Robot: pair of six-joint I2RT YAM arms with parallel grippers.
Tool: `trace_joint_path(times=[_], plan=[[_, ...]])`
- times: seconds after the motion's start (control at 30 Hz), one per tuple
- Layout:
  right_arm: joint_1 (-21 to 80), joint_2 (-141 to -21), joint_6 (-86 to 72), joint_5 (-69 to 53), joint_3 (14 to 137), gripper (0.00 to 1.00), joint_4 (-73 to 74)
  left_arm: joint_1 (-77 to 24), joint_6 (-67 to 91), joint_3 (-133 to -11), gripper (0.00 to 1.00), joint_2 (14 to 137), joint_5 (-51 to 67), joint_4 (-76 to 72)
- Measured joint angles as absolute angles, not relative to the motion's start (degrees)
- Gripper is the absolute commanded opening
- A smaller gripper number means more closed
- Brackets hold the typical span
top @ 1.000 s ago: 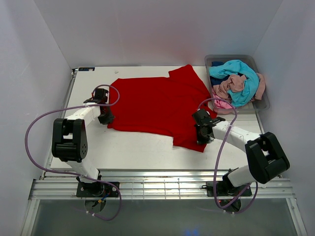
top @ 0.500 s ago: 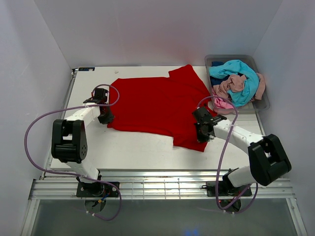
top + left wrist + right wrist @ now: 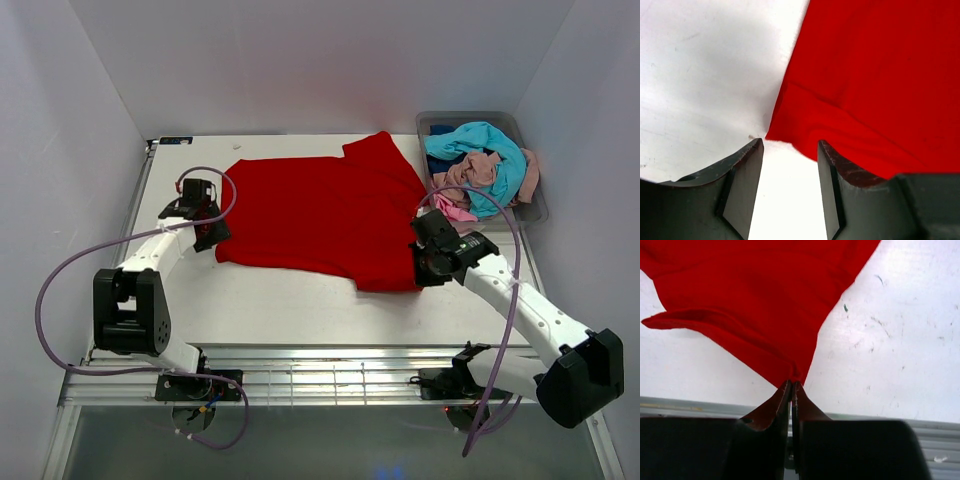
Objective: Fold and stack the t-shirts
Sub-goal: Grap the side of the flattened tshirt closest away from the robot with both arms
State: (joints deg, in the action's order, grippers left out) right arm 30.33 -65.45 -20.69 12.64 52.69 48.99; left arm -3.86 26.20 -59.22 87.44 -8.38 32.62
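Red cloth fills the middle of the top view: the red t-shirt (image 3: pixel 320 210) is spread flat on the desk (image 3: pixel 280 312), while the other t-shirts (image 3: pixel 480 165) are heaped in the plastic bin (image 3: pixel 470 114) at the far right corner. The left gripper (image 3: pixel 210 236) is set at the shirt's near left corner and the right gripper (image 3: pixel 424 274) at its near right corner, presumably so that one edge can be lifted evenly for a fold. Bare desk is left along the near side and to the left, while the right is crowded by the bin. From the left wrist, the left gripper (image 3: pixel 790 146) is seen spread, with the shirt's corner just ahead of the gap and nothing held. From the right wrist, the right gripper (image 3: pixel 791 385) is seen pressed together on a pinch of the shirt's hem. The cloth is fanned away from it, and the desk's near edge lies close beneath.
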Motion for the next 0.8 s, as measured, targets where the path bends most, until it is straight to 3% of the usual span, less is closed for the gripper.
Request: trace_joint_path(times=[0.27,0.63,0.8], plan=[[30.3,-59.0,-21.9,12.2,52.7,0.08,57.0,-3.9,26.4,-53.3,0.56,85.8,-8.3,31.2],[30.3,-57.0,-23.6,11.8,52.6,0.08,59.1,-3.9,26.6,-55.1,0.51,91.5,-7.9,27.2],[30.3,-57.1,-23.7,11.9,52.6,0.08,59.1,-3.9,27.5,-56.6,0.33,92.9,-6.5,25.8]])
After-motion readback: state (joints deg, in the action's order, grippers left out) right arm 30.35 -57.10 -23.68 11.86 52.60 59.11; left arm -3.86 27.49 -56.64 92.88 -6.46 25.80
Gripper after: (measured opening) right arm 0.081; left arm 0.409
